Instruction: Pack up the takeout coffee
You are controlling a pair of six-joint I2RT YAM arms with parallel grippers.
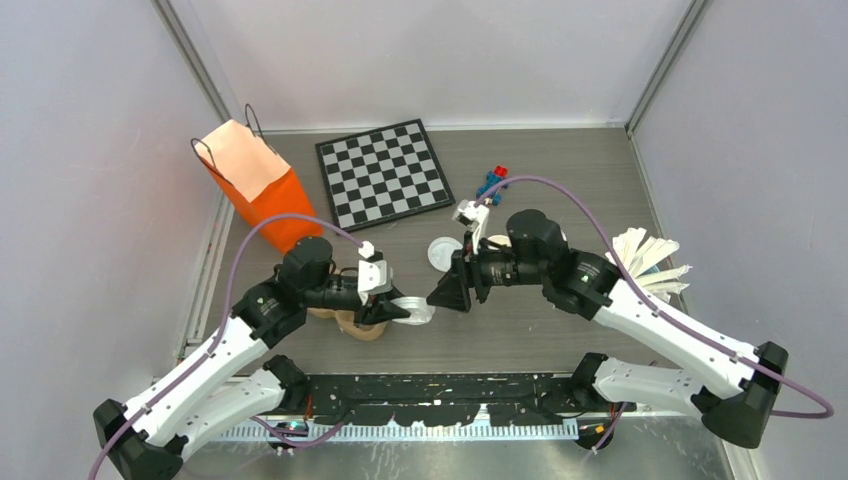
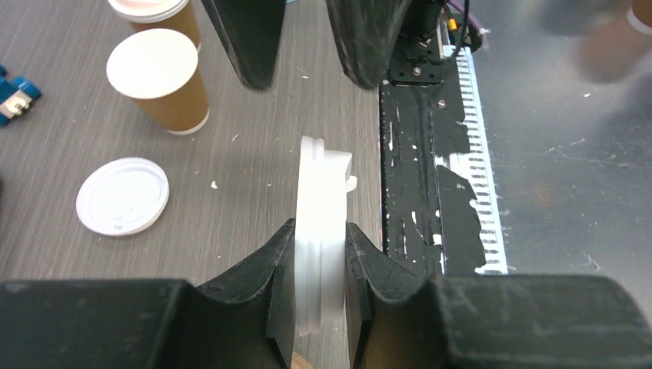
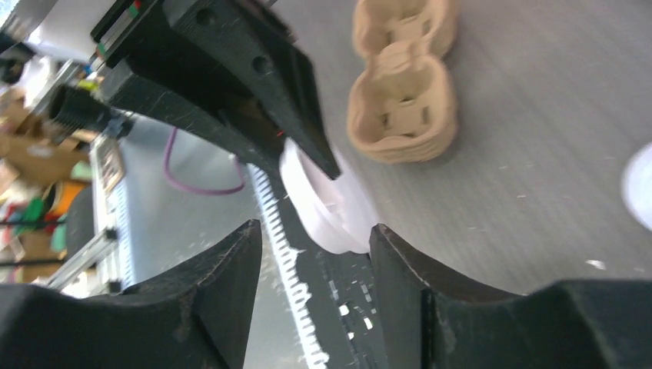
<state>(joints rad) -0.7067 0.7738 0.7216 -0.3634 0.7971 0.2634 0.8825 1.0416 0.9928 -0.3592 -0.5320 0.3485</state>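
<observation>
One lid, two claws: the white lid [image 2: 323, 184] stands on edge, clamped in your left claw [image 2: 319, 234].
Your right claw [image 3: 317, 234] stands apart, facing the lid's far rim and gripping nothing; back it straight off so it cannot snag. The paper cups [image 2: 158, 77] stand upright on the table beyond, near a loose lid [image 2: 123, 196]. The pulp tray [image 3: 400, 100] lies under your left claw.

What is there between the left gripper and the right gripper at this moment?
A white lid, gripped on edge by the left gripper, with its free end toward the open right gripper. The top external view shows this.
</observation>
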